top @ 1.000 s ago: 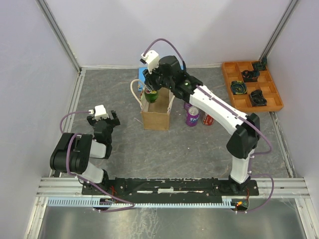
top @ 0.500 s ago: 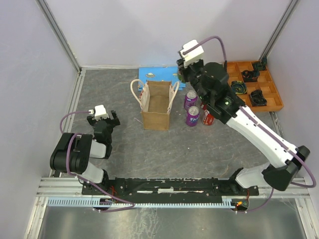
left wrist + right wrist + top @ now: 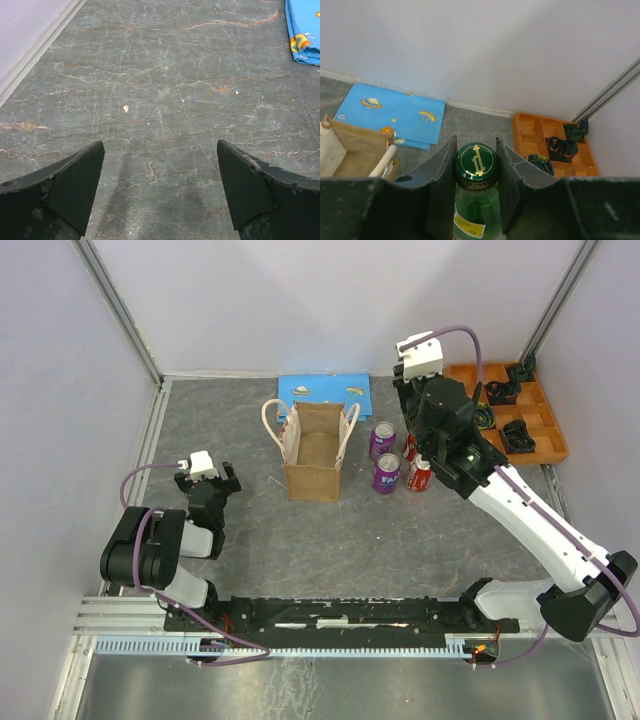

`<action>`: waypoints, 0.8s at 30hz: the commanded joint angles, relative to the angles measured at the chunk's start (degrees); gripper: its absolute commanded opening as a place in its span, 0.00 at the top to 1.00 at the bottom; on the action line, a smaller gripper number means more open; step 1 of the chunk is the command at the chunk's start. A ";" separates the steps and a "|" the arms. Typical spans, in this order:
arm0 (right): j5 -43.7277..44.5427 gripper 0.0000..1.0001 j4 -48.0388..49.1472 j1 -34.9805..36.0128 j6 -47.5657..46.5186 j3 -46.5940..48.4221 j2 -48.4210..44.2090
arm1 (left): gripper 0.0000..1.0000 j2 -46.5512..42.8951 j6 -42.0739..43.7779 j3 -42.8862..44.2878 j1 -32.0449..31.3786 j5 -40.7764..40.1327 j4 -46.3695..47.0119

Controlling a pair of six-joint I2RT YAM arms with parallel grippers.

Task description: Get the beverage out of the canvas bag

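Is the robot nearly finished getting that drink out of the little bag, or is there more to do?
Nearly. Done: the canvas bag looks empty from above, and the green bottle is clear of it. In hand: the right gripper is clamped on the bottle's neck, off to the bag's right near the cans. Left: setting the bottle down on the table and letting go. The left gripper hangs open, idle.

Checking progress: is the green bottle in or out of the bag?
Out: the right end effector grips the green bottle, away from the canvas bag.
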 commanded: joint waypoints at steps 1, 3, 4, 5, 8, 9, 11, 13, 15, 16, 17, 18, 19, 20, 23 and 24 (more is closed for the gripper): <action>-3.50 1.00 3.39 -0.27 4.34 1.56 0.02 | 0.01 0.05 2.06 1.21 -0.07 -1.14 2.67; -5.17 1.00 2.40 -0.31 5.61 1.99 1.41 | 0.01 0.03 2.06 1.21 -0.06 -1.14 2.61; -5.90 1.00 1.99 -0.36 6.13 2.25 2.18 | 0.01 0.04 2.06 1.21 -0.07 -1.13 2.64; -6.47 1.00 1.69 -0.32 6.69 2.57 3.00 | 0.01 0.00 2.06 1.21 -0.04 -1.18 2.65; -9.09 1.00 1.19 -0.44 8.36 3.33 5.22 | 0.01 0.00 2.06 1.21 -0.10 -1.15 2.58; -9.95 1.00 0.95 -0.40 9.00 3.63 6.00 | 0.01 0.05 2.06 1.21 -0.03 -1.13 2.64; -11.65 1.00 0.50 -0.39 10.15 4.23 7.86 | 0.01 0.01 2.01 1.21 -0.09 -1.15 2.62; -13.11 1.00 0.36 -0.44 11.08 4.90 9.82 | 0.01 -0.01 2.02 1.21 -0.06 -1.15 2.63; -14.43 1.00 0.68 -0.47 11.83 5.56 11.46 | 0.01 -0.05 2.06 1.21 -0.05 -1.15 2.61; -14.95 1.00 0.85 -0.53 12.03 5.96 12.26 | 0.01 -0.06 2.06 1.24 -0.10 -1.17 2.65; -15.37 1.00 1.06 -0.55 12.20 6.29 13.03 | 0.01 -0.06 2.04 1.24 -0.10 -1.17 2.65; -15.78 1.00 1.24 -0.58 12.37 6.61 13.83 | 0.01 -0.07 2.03 1.23 -0.04 -1.14 2.65; -16.17 1.00 1.44 -0.61 12.55 6.93 14.57 | 0.01 -0.04 2.05 1.25 -0.07 -1.14 2.62; -16.67 1.00 1.72 -0.69 12.80 7.23 15.26 | 0.01 -0.09 2.06 1.28 -0.16 -1.14 2.61; -18.34 1.00 2.31 -1.04 13.61 7.96 17.43 | 0.01 -0.08 2.05 1.22 -0.10 -1.16 2.63; -18.67 1.00 2.44 -1.17 13.93 8.21 18.15 | 0.01 0.04 2.05 1.21 -0.11 -1.14 2.62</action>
